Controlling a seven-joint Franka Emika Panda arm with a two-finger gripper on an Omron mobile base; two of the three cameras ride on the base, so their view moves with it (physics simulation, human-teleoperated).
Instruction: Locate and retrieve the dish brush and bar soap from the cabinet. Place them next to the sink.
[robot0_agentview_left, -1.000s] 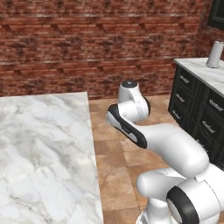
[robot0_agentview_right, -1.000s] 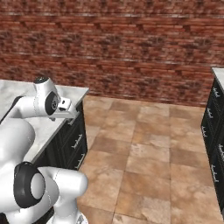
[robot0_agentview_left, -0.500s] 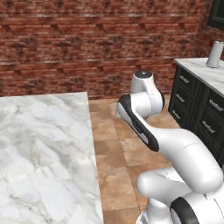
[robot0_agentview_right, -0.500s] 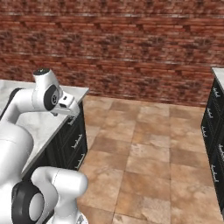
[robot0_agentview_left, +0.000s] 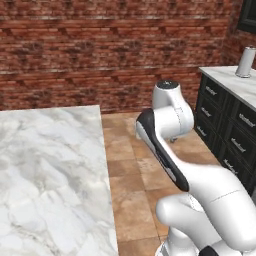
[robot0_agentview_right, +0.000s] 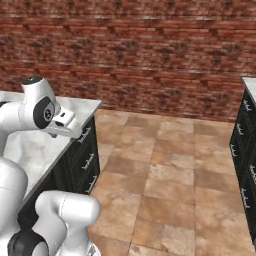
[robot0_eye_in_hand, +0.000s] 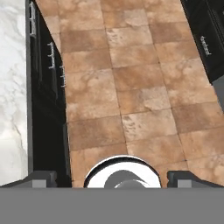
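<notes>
The two-finger gripper (robot0_eye_in_hand: 112, 177) on the white arm looks straight down at the tan stone-tile floor (robot0_eye_in_hand: 131, 87), its two small dark fingertips (robot0_eye_in_hand: 41, 177) spread wide apart with nothing between them. To one side of the hand runs a white marble island counter (robot0_agentview_left: 50, 175) over a row of dark drawer units with short silver handles (robot0_eye_in_hand: 48, 87); to the other side, across the open floor, stands a second run of dark drawer units (robot0_agentview_left: 227, 135) under a white marble top (robot0_agentview_left: 235, 85). On that far top, well apart from the hand, stands a small upright grey metal canister (robot0_agentview_left: 245, 62); what it holds cannot be told. Above it, a corner of the dark black-green wall cabinet (robot0_agentview_left: 248, 15) shows, closed as far as can be seen. A red brick wall (robot0_agentview_right: 130, 55) lies ahead of the arm.
</notes>
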